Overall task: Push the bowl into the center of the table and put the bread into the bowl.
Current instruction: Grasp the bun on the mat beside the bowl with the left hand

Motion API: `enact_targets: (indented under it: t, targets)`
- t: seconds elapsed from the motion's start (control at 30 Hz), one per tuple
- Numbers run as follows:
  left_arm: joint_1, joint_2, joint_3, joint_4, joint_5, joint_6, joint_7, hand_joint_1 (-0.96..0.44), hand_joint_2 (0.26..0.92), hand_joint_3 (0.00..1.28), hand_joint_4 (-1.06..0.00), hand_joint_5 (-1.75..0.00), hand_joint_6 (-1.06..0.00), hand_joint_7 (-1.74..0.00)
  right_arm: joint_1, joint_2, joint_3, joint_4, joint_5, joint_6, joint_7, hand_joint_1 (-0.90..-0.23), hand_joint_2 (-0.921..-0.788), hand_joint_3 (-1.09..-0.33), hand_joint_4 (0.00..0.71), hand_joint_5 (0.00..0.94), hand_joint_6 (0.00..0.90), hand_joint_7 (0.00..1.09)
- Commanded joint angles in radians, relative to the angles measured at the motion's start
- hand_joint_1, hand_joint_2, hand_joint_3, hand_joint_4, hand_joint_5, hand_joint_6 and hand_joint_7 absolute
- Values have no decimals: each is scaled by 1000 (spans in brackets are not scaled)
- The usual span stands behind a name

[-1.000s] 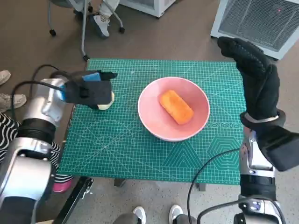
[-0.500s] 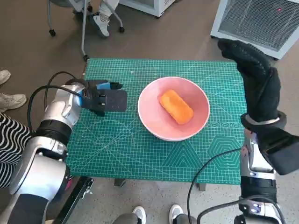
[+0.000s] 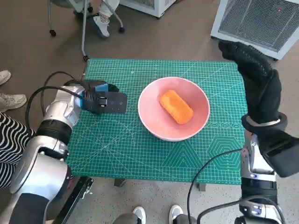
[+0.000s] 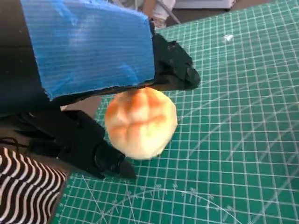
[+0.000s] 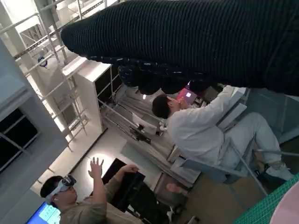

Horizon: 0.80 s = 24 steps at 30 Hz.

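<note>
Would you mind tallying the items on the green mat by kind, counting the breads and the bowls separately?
Breads: 2, an orange loaf lying in the bowl and a round bun between the fingers of the left hand.
Bowls: 1, the pink bowl.
Total: 3 items on the mat.

Bare green worktop [image 3: 140, 154] lay between the left hand [image 3: 100, 100] and the bowl [image 3: 154, 123]; the orange loaf [image 3: 176, 106] already filled the bowl's middle.
</note>
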Motion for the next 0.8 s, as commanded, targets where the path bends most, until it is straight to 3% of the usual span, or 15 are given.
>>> enact_targets:
  t: [0.03, 0.07, 0.1, 0.17, 0.27, 0.57, 0.8]
  targets:
    - [3, 19, -15, 13, 20, -20, 31, -179, 885, 102, -787, -184, -628, -785, 25, -6, 0, 3, -1, 12, 2, -759, -921, -764, 171, 0, -1, 555]
    - [4, 20, -17, 14, 22, -24, 39, -244, 898, 113, -831, -202, -621, -970, 25, -6, 0, 3, -1, 12, 2, -758, -921, -764, 171, 0, -1, 553]
    - [5, 23, -18, 15, 22, -26, 49, -267, 903, 117, -846, -209, -619, -1036, 25, -5, 1, 3, -1, 13, 1, -758, -921, -764, 171, 0, -1, 552]
    - [8, 27, -18, 16, 20, -32, 66, -109, 913, 94, -772, -694, -590, -1199, 24, -4, 1, 3, 0, 14, 1, -757, -921, -764, 171, 0, -1, 549]
    - [12, 33, -15, 19, 17, -41, 89, -36, 917, 56, -774, -933, -604, -1202, 24, -2, 2, 2, 2, 16, 2, -756, -921, -764, 171, 0, -1, 548]
    - [24, 50, -2, 22, 5, -71, 151, -1, 920, 28, -730, -1109, -677, -1123, 23, 0, 3, 2, 5, 19, 2, -756, -921, -764, 171, 0, -1, 546]
    - [29, 57, 1, 28, 5, -75, 184, 0, 920, 53, -707, -1166, -643, -1128, 23, 2, 2, 7, 12, 19, 7, -757, -921, -764, 171, 0, -1, 546]
